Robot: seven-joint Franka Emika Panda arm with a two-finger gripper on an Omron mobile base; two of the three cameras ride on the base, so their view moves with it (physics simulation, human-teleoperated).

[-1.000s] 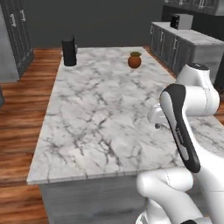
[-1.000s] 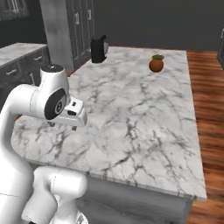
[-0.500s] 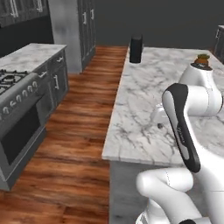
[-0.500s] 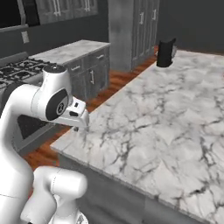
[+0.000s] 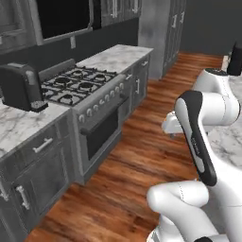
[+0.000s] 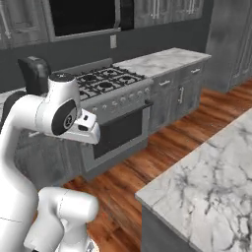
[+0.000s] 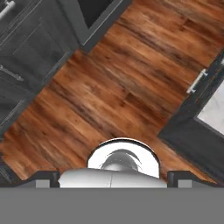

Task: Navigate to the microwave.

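The microwave [image 5: 64, 18] hangs high on the wall at upper left, above the stove [image 5: 82, 87]. The fingers [image 7: 113, 175] lie well apart from it, low over the wooden floor [image 7: 118, 83]; they are spread open.

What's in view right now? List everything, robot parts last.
microwave: one, black glass door with silver-grey frame, built in above the stove.
stove: one, grey with black burner grates and dark oven door, under the microwave.
toaster: one, dark grey, on the counter left of the stove.
counter: white marble on grey cabinets, right of the stove.
island: one, white marble top, at lower right of the right base view.
tall cabinets: grey, at the far end of the counter.
floor: brown wood.
arm: white, folded above the base.
gripper: dark tips, over the floor.
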